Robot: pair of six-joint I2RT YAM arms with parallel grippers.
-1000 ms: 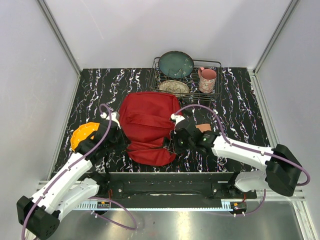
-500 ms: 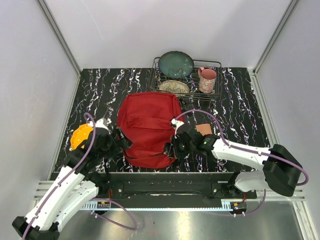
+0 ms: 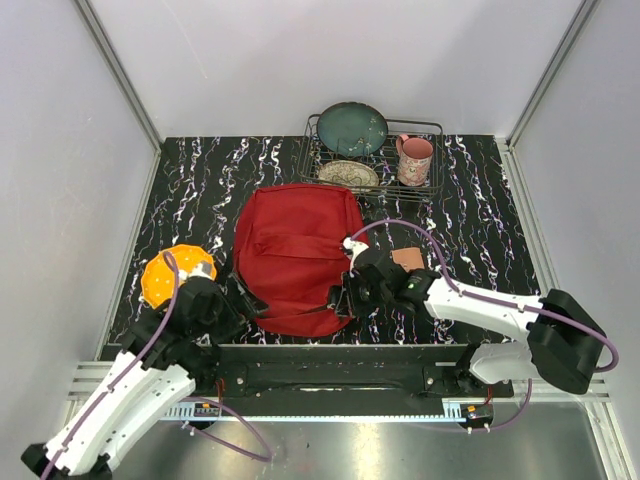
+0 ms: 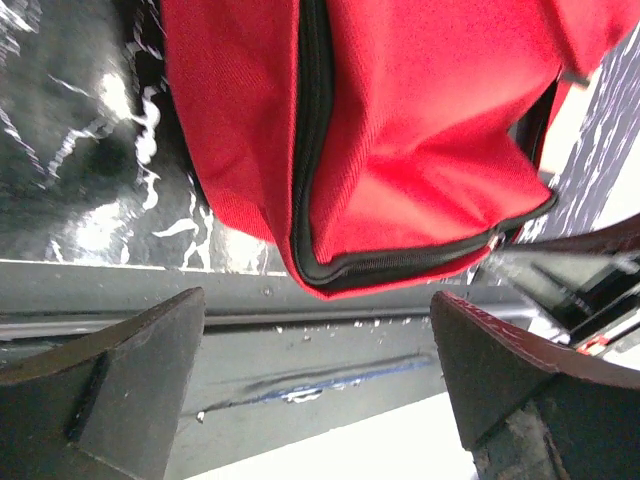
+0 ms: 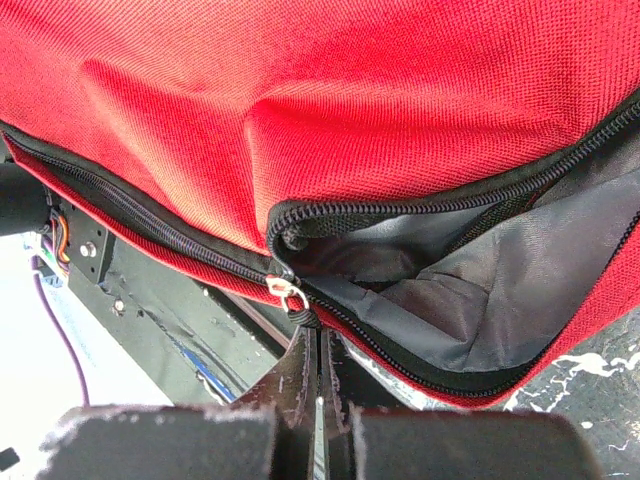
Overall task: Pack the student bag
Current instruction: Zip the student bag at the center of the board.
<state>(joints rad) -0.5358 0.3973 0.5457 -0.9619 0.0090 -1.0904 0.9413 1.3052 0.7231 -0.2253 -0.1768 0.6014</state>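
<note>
A: Where's the student bag (image 3: pixel 295 250)?

B: Flat on the desk (image 3: pixel 190 190). Its near corner sits just ahead of the left end effector (image 4: pixel 315 300), in line with the gap between the jaws but not touching them. That one's released, jaws wide, holding nothing. The right end effector (image 5: pixel 318 338) is clenched on the zipper pull (image 5: pixel 288 293) at its fingertips, with grey lining (image 5: pixel 470 290) gaping just beyond.

A: Step?

B: Looks like unzipping a compartment. To do it well, drag the pull along the zipper track, low, not upward, or the cloth bunches. The left one probably should pin the corner in front of it so the bag doesn't slide along.

A: Any text?

B: None readable. No logo or tag shows on the red fabric. The pink mug (image 3: pixel 414 158), well beyond both end effectors, is too small to tell.
</note>
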